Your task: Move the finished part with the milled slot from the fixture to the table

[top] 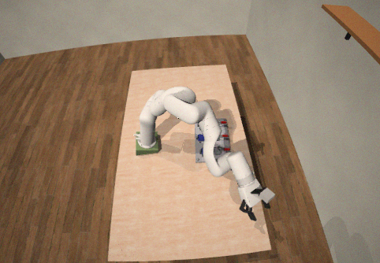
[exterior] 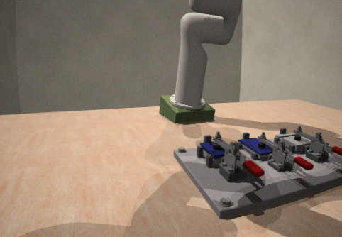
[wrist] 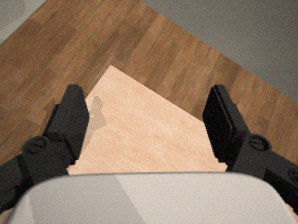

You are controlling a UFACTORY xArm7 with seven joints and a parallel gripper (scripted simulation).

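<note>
Bench (top: 165, 198) under all. Fixture (exterior: 213, 186) near one long edge, slotted grey part (exterior: 297, 142) clamped in end nest beside two blue blanks (exterior: 256, 145). Gripper (top: 254, 208) over bench corner, jaws wide apart, empty. No legible writing.

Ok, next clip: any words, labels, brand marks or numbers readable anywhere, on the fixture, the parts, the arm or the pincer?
None in any view.
Fixture: plain grey plate, no marking.
Blanks: plain blue tops.
Slotted part: bare grey, no stamp.
Clamp handles: plain red.
Arm and its green base: no logo visible.
Pincer: open, plain black fingers.
</note>
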